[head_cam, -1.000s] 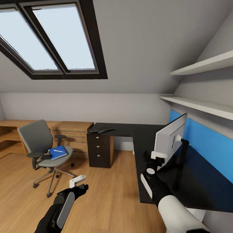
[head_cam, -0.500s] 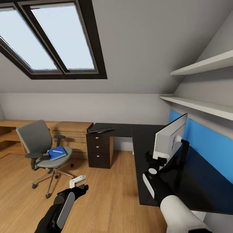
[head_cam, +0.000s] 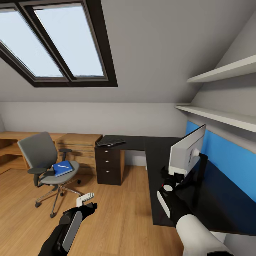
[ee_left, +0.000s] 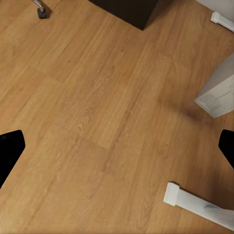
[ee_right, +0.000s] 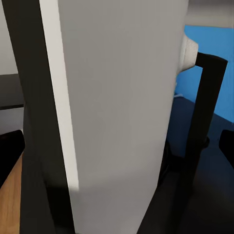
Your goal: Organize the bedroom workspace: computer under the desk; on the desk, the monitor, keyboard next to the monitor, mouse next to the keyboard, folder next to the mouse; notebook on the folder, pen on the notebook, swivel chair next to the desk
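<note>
Monitor (head_cam: 187,151) stands on desk (head_cam: 156,149) — right gripper (head_cam: 173,173) at its edge.

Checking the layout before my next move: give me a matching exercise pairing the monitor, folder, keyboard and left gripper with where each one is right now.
Things:
1. monitor
2. folder
3. keyboard
4. left gripper

Places:
A. on the swivel chair seat
B. above the bare wooden floor
C. on the desk wing by the blue wall panel
D. at the desk's far end, above the drawers

Pairs: 1-C, 2-A, 3-D, 4-B
</note>
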{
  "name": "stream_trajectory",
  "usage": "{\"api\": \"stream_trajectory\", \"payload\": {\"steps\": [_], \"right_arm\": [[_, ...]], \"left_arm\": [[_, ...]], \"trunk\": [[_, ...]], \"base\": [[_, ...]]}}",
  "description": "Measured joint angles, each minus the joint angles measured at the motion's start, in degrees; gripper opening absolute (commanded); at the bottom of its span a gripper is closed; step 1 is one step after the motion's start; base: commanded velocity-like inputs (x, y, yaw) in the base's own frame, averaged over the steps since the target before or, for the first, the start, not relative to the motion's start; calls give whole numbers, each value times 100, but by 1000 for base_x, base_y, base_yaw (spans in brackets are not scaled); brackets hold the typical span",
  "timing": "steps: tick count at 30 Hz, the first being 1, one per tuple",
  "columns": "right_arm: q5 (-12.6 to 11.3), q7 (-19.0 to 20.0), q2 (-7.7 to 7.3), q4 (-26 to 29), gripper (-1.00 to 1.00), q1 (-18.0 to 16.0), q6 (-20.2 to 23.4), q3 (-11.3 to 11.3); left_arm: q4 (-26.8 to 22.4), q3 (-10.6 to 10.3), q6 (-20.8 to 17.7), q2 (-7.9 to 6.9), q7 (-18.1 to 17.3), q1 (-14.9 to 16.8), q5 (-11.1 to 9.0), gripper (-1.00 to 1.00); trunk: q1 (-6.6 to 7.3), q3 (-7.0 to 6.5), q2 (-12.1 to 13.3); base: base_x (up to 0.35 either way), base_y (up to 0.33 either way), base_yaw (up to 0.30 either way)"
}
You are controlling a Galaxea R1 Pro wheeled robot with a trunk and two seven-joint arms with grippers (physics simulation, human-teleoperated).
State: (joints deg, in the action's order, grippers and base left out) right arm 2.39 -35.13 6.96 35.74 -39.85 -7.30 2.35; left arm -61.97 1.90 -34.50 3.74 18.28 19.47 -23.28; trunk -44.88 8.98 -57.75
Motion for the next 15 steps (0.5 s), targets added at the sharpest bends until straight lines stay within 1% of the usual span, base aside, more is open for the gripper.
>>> {"api": "stream_trajectory", "payload": {"steps": [3,9,15], "right_arm": [[2,-8,0,0,100,0,1,2],[2,-11,-1,0,100,0,2,3],[0,-12,0,0,100,0,1,8]], "left_arm": [[0,-3,-1,4,0,0,1,100],[0,-4,-2,1,0,0,-2,100],[0,-4,-1,8,0,0,-2,100]], "trunk": [[0,0,0],[0,0,0],[-1,0,0]], "base": [[0,-120,0],[-1,-36,0],[-52,-118,0]]}}
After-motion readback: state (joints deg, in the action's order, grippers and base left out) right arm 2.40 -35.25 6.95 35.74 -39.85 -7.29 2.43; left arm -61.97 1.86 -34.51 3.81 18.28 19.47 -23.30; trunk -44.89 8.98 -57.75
